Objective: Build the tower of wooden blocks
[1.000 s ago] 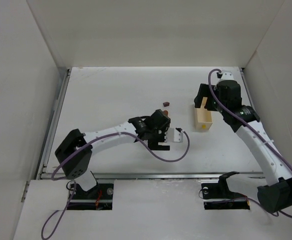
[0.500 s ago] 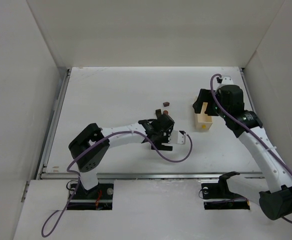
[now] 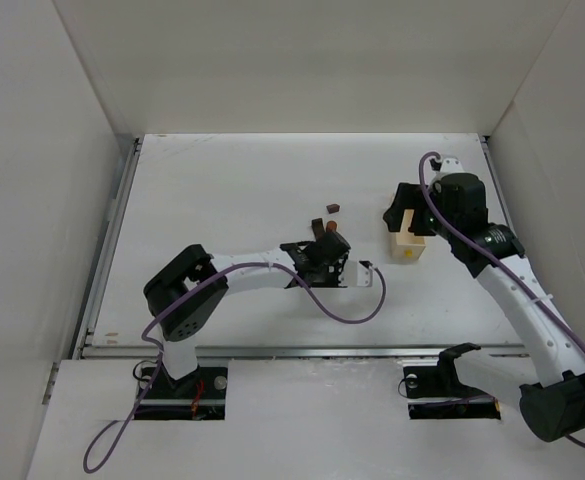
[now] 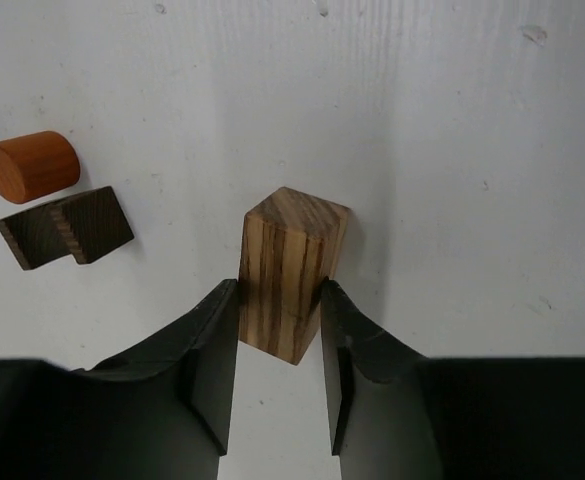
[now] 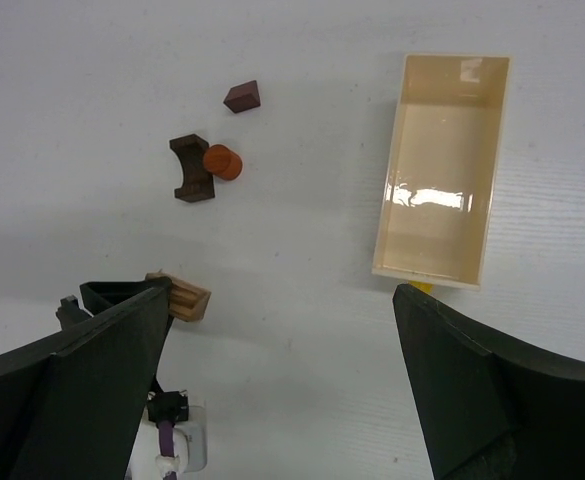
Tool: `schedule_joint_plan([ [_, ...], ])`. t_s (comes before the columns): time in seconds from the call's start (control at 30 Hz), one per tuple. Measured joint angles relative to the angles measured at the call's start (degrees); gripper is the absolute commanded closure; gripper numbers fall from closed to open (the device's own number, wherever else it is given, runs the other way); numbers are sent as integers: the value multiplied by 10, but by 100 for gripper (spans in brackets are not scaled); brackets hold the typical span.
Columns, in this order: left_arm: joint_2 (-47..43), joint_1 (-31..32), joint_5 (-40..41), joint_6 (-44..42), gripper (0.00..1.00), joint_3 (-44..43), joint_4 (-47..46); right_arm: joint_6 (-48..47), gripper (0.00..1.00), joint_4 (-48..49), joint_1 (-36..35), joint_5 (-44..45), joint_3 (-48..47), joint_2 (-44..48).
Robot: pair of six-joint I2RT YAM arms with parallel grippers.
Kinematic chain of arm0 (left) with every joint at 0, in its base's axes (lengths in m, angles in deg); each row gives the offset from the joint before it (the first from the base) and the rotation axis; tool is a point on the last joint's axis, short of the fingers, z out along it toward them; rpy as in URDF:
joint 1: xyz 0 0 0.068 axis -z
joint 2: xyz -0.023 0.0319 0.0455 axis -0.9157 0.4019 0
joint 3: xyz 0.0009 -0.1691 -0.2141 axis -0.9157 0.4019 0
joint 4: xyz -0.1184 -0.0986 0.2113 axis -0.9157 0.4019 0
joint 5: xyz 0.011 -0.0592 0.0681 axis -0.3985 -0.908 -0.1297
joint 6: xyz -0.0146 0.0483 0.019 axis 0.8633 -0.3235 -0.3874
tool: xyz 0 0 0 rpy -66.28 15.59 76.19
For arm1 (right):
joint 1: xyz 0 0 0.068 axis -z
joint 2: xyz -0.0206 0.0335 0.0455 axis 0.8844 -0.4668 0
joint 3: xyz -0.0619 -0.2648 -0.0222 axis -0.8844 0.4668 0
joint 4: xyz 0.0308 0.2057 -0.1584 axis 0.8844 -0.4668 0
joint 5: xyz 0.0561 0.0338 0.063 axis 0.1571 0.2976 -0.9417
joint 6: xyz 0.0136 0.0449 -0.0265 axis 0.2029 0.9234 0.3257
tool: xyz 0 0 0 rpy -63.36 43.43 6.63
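My left gripper (image 4: 279, 297) is shut on a striped tan wood block (image 4: 292, 265), its two fingers pressed against the block's long sides just above the white table. To its left lie an orange-red cylinder (image 4: 32, 165) and a dark notched block (image 4: 64, 228), close together. A small dark brown block (image 5: 242, 97) lies farther off. No wood block tower is in view; the blocks lie singly. My right gripper (image 5: 282, 300) hangs open and empty high above the table, beside the cream box. From above, the left gripper (image 3: 324, 250) is mid-table and the right gripper (image 3: 407, 210) is over the box's far end.
The cream open-topped box (image 5: 385, 200) stands empty to the right of the blocks, with a yellow tab at its near end. A purple cable with a white connector (image 3: 364, 270) loops beside the left wrist. White walls enclose the table on three sides.
The left gripper has moved down and closed on the tan block. The right arm has drifted slightly and stays open.
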Motion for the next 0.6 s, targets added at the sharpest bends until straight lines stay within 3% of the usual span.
schedule_joint_plan([
  [0.23, 0, -20, -4, 35, 100, 1, -12, 0, 0, 0, 0, -10, 4, 0],
  [0.6, -12, -110, -6, 115, 100, 12, -13, 18, 0, 10, -1, -40, 4, -55],
])
